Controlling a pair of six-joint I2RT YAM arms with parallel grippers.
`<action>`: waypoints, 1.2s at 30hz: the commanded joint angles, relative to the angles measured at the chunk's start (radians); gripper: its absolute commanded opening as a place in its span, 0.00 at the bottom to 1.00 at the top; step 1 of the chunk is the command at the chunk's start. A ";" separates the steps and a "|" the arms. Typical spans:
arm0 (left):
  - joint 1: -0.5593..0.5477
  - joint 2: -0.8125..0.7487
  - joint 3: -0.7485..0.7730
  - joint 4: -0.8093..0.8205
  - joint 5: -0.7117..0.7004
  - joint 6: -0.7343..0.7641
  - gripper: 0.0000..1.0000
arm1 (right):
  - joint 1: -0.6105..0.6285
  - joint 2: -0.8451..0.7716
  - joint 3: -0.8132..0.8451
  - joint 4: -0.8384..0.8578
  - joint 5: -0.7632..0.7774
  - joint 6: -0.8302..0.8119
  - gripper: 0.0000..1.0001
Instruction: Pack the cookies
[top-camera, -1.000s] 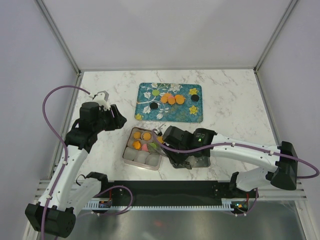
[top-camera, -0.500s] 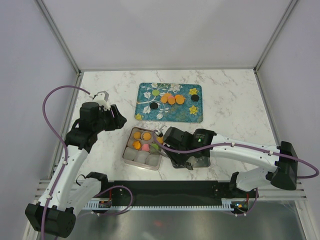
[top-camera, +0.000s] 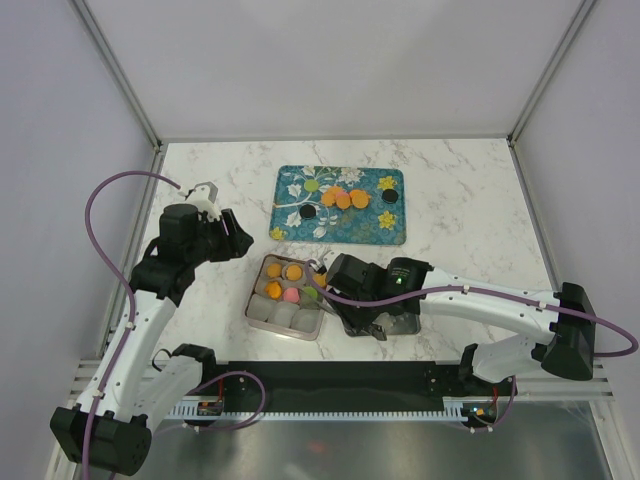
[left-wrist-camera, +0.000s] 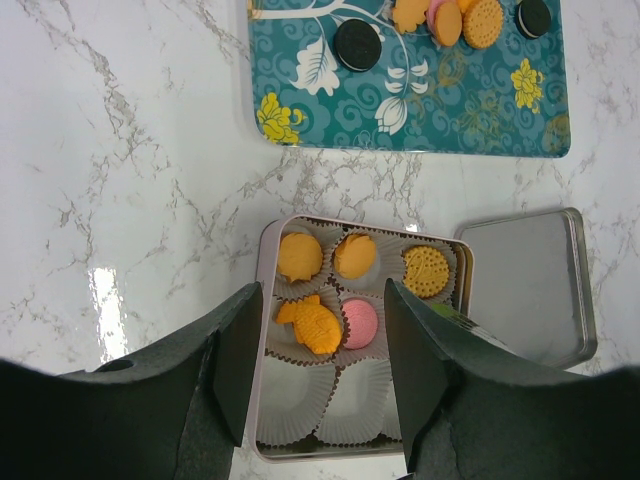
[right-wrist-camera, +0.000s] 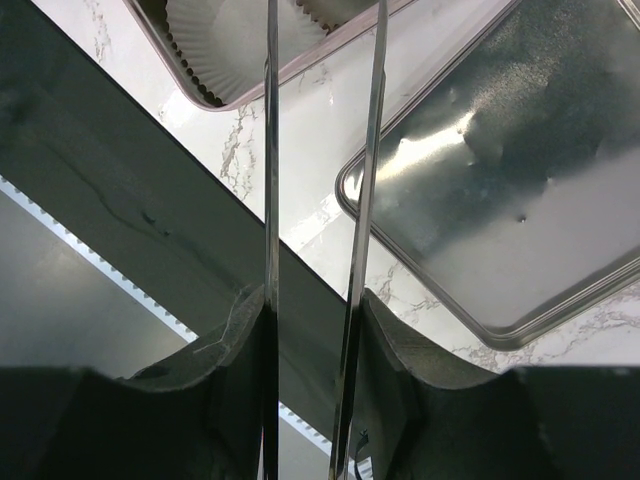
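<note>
Partway — six of the cookies (left-wrist-camera: 300, 257) sit in cups (left-wrist-camera: 350, 405) of the tin (left-wrist-camera: 360, 223) under the spread, empty left hand (left-wrist-camera: 325, 295), the three cups nearest its palm bare, at least seven more on the tray (left-wrist-camera: 450, 110) beyond its fingertips (left-wrist-camera: 252, 302). The right hand (top-camera: 322, 283) hovers at the tin's edge, its blades (right-wrist-camera: 271, 150) close and parallel with tips out of shot, so I cannot tell if it pinches anything. The discs lie flat, axisless — only the fish-shaped one (left-wrist-camera: 310, 326) runs lengthwise from one left finger toward the other
</note>
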 joint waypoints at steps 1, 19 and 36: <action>-0.004 -0.005 -0.001 0.025 0.000 0.000 0.60 | 0.006 -0.026 0.024 -0.014 0.022 -0.003 0.44; -0.004 -0.006 -0.001 0.025 -0.001 0.002 0.60 | 0.006 -0.023 0.050 -0.030 0.005 -0.016 0.47; -0.004 -0.009 -0.001 0.025 -0.001 0.002 0.60 | 0.006 0.040 0.119 -0.076 -0.001 -0.052 0.48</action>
